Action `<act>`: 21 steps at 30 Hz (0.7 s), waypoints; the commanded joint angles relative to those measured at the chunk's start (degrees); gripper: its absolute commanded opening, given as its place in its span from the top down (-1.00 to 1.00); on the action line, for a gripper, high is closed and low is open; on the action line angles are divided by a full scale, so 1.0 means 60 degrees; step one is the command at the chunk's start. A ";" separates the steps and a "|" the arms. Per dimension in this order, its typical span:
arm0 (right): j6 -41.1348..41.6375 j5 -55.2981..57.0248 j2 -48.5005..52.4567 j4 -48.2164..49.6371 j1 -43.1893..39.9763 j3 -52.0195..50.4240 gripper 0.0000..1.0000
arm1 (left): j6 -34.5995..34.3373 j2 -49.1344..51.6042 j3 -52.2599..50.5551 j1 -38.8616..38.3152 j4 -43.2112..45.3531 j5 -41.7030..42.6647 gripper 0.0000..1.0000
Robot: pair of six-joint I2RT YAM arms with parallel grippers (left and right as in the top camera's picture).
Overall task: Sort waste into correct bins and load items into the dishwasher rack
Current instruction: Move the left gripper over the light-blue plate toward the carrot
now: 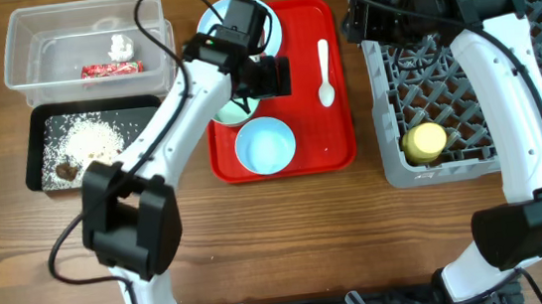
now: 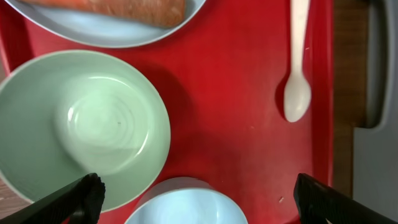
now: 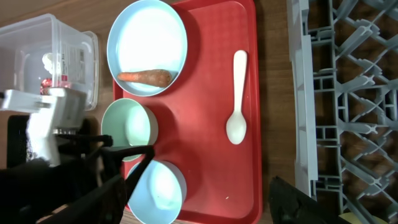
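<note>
Over the red tray (image 1: 314, 133), left hand (image 2: 198, 186) hangs with jaws wide apart, empty, by the green bowl (image 2: 87, 124). Carrot (image 3: 146, 76) lies on the plate (image 3: 149, 37) beyond. Recommended: advance, straddle its middle, close gently.

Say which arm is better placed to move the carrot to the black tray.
Left. The left end effector, open, hangs over the red tray just beside the plate holding the carrot, and the black tray lies on its side. The right end effector is farther off, by the rack.
</note>
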 commanded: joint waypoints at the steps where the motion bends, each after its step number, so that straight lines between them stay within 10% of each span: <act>1: 0.0138 0.0157 0.0142 -0.0026 -0.0029 0.0124 -0.48 | -0.0353 0.0091 0.0095 0.0007 0.0033 -0.0317 -0.92; 14: -0.0069 0.0157 0.0142 -0.0066 -0.0029 0.0124 -0.48 | -0.1202 0.1056 -0.0047 0.0062 0.0568 -0.1785 -0.66; 21: -0.0273 0.0372 0.0142 -0.0051 -0.0029 0.0124 -0.48 | -0.1548 0.0714 -0.0047 0.0361 0.0743 -0.2014 0.48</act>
